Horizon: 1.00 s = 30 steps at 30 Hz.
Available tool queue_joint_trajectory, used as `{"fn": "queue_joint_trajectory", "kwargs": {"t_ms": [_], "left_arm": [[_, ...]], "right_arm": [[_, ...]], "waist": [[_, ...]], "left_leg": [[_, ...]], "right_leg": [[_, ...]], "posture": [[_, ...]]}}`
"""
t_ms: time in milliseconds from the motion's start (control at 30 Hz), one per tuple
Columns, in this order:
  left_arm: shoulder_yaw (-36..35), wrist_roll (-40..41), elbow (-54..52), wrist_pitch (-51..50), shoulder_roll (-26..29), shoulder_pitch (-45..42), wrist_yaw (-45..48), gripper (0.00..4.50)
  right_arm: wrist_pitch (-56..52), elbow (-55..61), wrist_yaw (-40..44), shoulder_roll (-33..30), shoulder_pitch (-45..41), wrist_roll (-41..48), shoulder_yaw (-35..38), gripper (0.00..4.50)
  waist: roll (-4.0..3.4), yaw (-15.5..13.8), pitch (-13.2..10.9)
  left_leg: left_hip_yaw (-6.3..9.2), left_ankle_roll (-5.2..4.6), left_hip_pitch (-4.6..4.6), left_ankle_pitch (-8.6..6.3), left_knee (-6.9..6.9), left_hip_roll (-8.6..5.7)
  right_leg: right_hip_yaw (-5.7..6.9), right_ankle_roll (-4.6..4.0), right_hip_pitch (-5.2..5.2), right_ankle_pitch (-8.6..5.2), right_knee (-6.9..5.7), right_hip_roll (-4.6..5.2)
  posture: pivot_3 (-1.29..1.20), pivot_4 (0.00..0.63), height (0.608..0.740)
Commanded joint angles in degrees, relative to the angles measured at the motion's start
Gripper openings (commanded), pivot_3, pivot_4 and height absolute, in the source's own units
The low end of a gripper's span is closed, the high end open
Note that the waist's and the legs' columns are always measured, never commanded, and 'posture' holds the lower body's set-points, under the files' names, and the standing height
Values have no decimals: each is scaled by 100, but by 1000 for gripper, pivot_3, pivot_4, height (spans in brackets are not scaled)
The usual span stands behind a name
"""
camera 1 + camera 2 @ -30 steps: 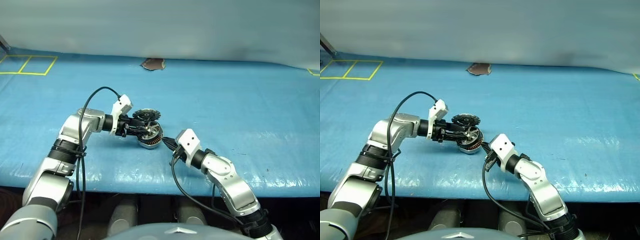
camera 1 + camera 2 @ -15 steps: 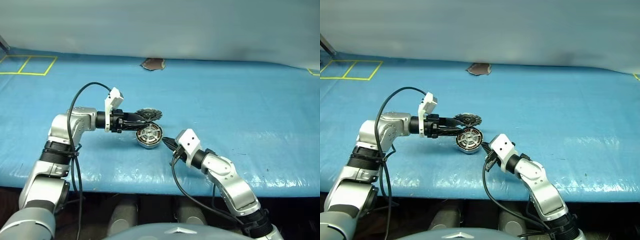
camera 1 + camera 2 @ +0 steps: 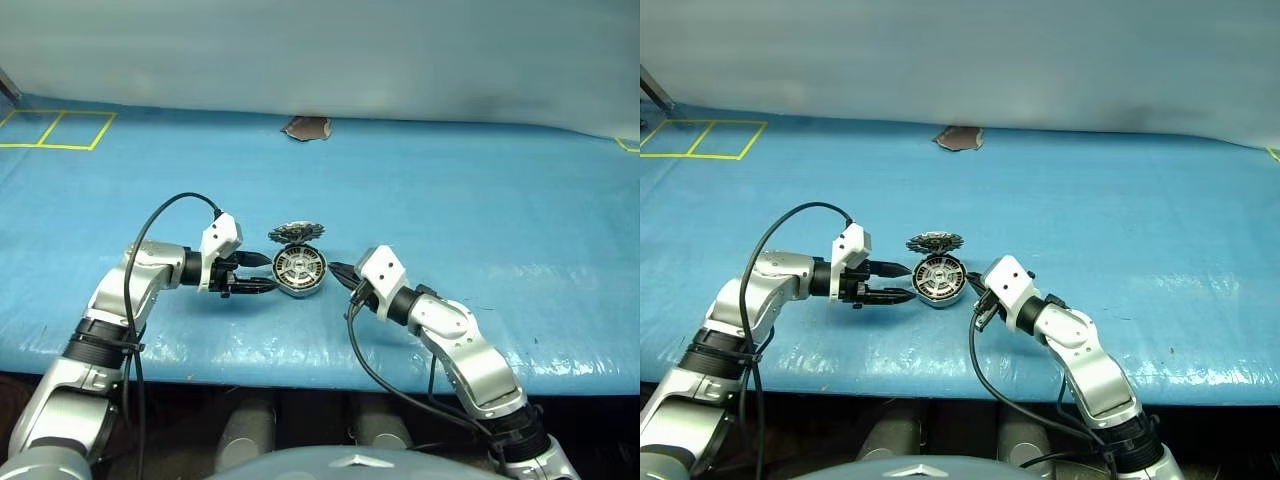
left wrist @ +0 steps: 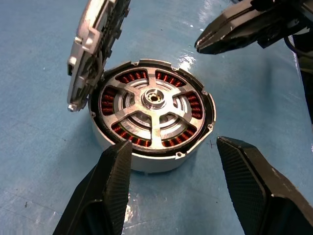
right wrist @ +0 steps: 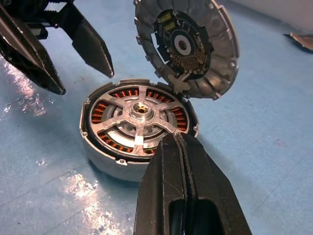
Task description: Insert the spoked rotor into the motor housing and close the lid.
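The motor housing [image 3: 300,272], a short silver cup with copper windings, lies flat on the blue table. A silver spoked rotor [image 4: 154,115] sits inside it over the windings. The lid [image 3: 296,233], a round disc with a notched rim, stands up open from the housing's far rim, joined by a small tab. My left gripper [image 3: 268,272] is open just left of the housing, one finger [image 4: 110,191] on each side of its near wall, holding nothing. My right gripper [image 3: 333,268] is shut and empty, its tip [image 5: 175,139] close to the housing's right rim.
A blue sheet [image 3: 480,220] covers the table, whose front edge runs close below both arms. A brown patch [image 3: 306,127] lies at the far edge, and yellow tape lines [image 3: 55,130] mark the far left. Black cables loop from both wrists.
My left gripper has come off the rotor and drawn back to the left. The housing still lies flat with the lid standing open. The right gripper has barely moved.
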<state>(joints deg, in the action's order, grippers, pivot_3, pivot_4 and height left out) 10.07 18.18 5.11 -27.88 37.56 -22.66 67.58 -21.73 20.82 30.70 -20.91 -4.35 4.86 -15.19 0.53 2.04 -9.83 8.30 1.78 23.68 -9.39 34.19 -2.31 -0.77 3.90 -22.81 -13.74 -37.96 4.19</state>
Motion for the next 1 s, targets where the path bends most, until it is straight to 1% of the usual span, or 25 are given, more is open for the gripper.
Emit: {"fn": "queue_joint_trajectory", "kwargs": {"t_ms": [33, 167, 267, 333, 400, 500, 733, 833, 1000], "left_arm": [[-258, 14, -215, 228, 9, 82, -170, 2984], [-335, 57, -222, 329, -32, 221, -299, 2984], [-324, 25, -227, 433, -25, 329, -317, 2984], [-359, 41, -228, 557, -53, 392, -335, 2984], [-410, 94, -224, 762, -116, 466, -318, 2984], [-402, 7, -214, 1110, -101, 562, -260, 2984], [-509, 162, -136, 1764, -175, 812, -29, 2984], [-571, 232, -135, 1887, -167, 913, 17, 2984], [-798, 420, -104, 2256, -189, 968, 208, 2984]], "right_arm": [[66, 91, -52, -55, -294, 2, 280, 0], [71, -221, 74, -236, -907, -13, 450, 0], [181, -622, 170, -223, -1526, -39, 423, 0], [260, -880, 286, -147, -1914, -5, 359, 0], [304, -1235, 473, 57, -2332, 141, 294, 0], [412, -1735, 735, 311, -2712, 145, 95, 0], [600, -2346, 1067, 726, -2966, 52, -306, 0], [612, -2338, 1086, 786, -2894, 38, -323, 0], [500, -2040, 1185, 681, -2559, 26, -412, 0]], "waist": [[0, 6, 0], [0, 8, 0], [0, 13, 0], [0, 19, 0], [0, 27, 0], [-1, 31, 0], [-2, 21, -1], [-3, 23, -1], [-4, 17, -1]], "left_leg": [[-1, 0, 0, 0, 0, 0], [-5, -1, -1, 1, 4, 0], [-5, -2, -4, 2, 4, 0], [-5, -2, -3, 2, 1, 1], [-5, -2, -2, 2, -3, 0], [-4, -2, -2, 2, -7, 0], [-3, -2, -1, 2, -10, -1], [-2, -1, -3, 2, -9, -1], [-2, -1, -6, 2, -9, 0]], "right_leg": [[0, 3, -1, 2, 0, 0], [-1, 4, 1, 2, 0, 1], [-1, 4, 2, 4, -2, 1], [-1, 10, 1, 8, -2, 0], [0, 15, -1, 12, -1, 0], [1, 17, -3, 15, -1, 0], [-1, 9, -4, 19, 3, 0], [0, 14, -3, 16, 0, -1], [0, 13, -3, 16, -1, -2]], "posture": [[0, 150, 740], [0, 150, 740], [0, 150, 740], [0, 150, 740], [0, 150, 740], [0, 150, 740], [0, 150, 740], [0, 150, 740], [0, 150, 740]]}}
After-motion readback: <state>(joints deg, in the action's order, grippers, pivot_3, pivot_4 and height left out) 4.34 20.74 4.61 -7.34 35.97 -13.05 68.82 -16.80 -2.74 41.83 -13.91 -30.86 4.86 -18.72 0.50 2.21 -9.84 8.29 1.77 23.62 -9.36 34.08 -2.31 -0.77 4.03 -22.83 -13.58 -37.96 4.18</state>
